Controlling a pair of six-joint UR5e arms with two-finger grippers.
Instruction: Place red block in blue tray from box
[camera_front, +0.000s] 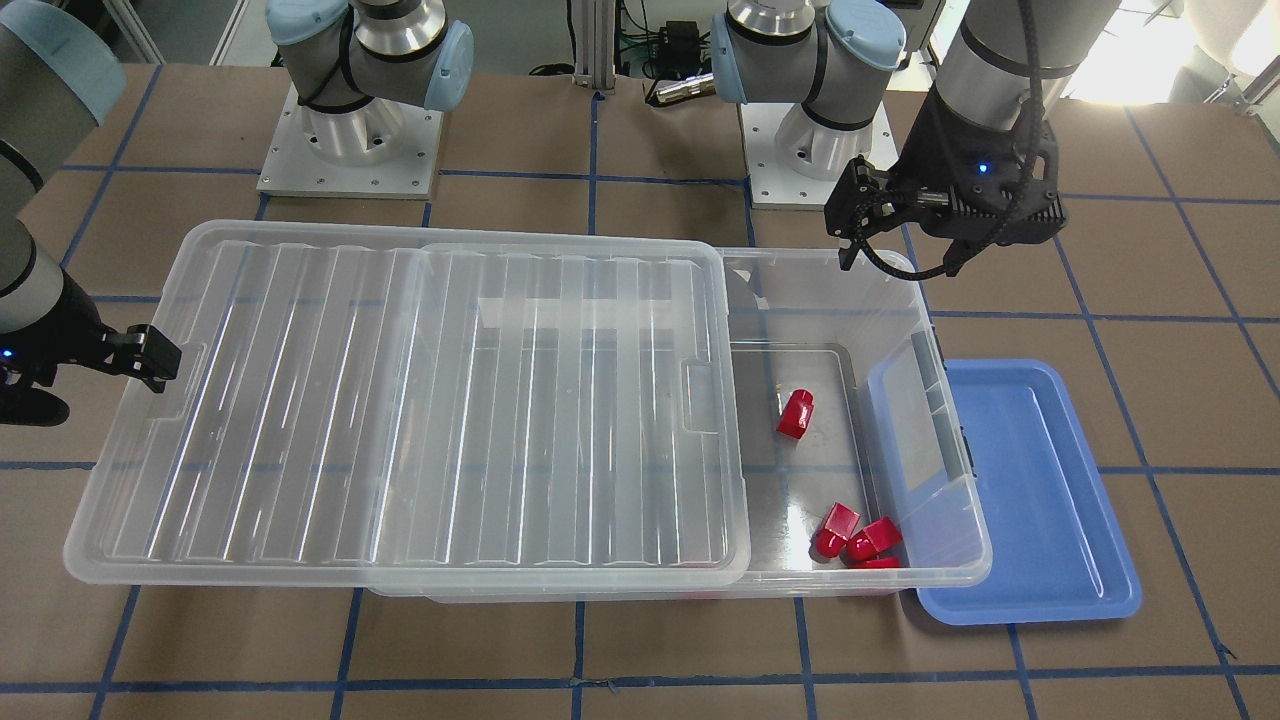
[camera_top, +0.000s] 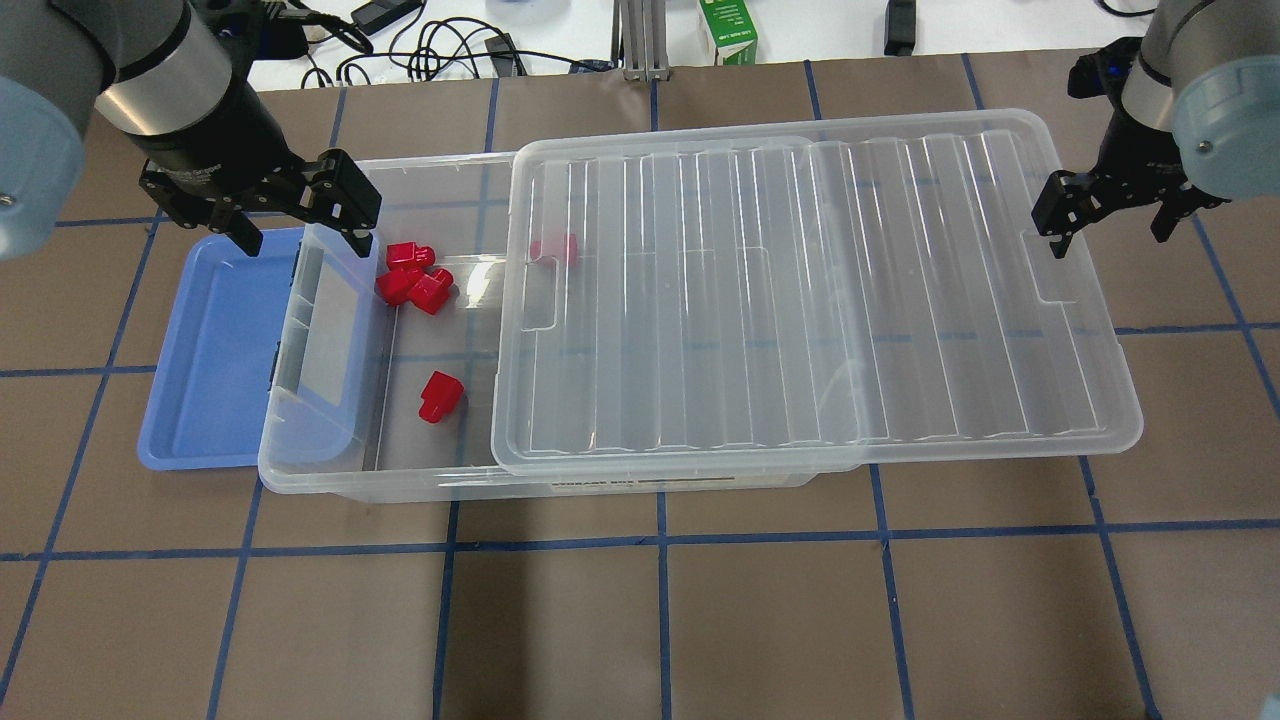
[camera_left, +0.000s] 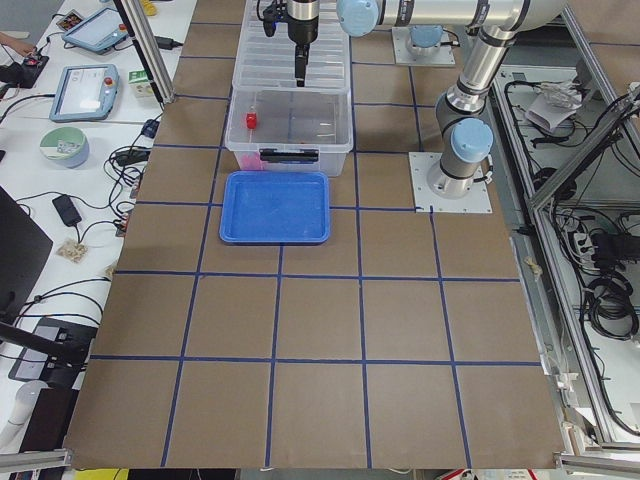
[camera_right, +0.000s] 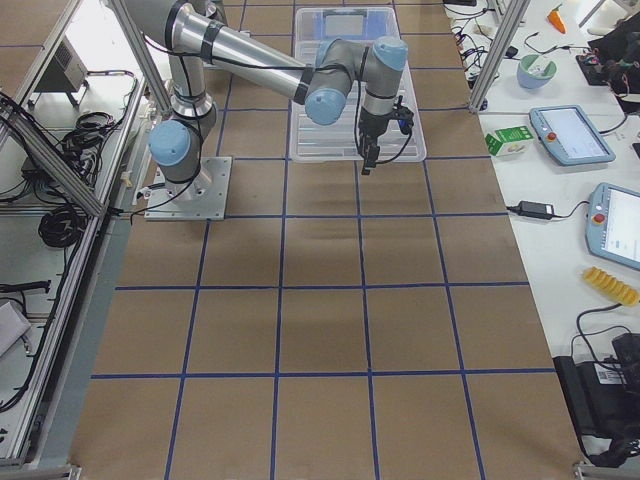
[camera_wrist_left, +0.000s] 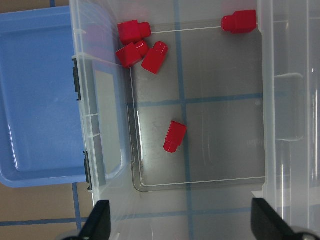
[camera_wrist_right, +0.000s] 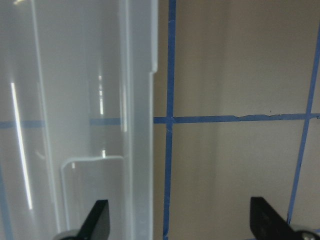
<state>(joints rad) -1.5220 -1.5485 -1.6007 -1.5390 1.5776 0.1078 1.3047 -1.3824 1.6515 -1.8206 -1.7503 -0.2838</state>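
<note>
The red block is lying alone on the floor of the box, in the uncovered stretch at the box's left end in the overhead view, with nothing resting on it. Toward the upper left of it, three similar red blocks are bunching together in the box's corner. A further red one is showing through the edge of the clear ribbed lid. That lid is sitting shifted to the right, covering most of the box and overhanging its right end. The box's end wall is standing between the lone block and the blue tray, which is lying on the bench tucked against that end, holding nothing. The left pincer is hovering above the box's upper-left corner, spread wide and gripping nothing. The right pincer is hanging at the lid's right edge, also spread wide and empty, one finger over the lid and the other over the bench.
</note>
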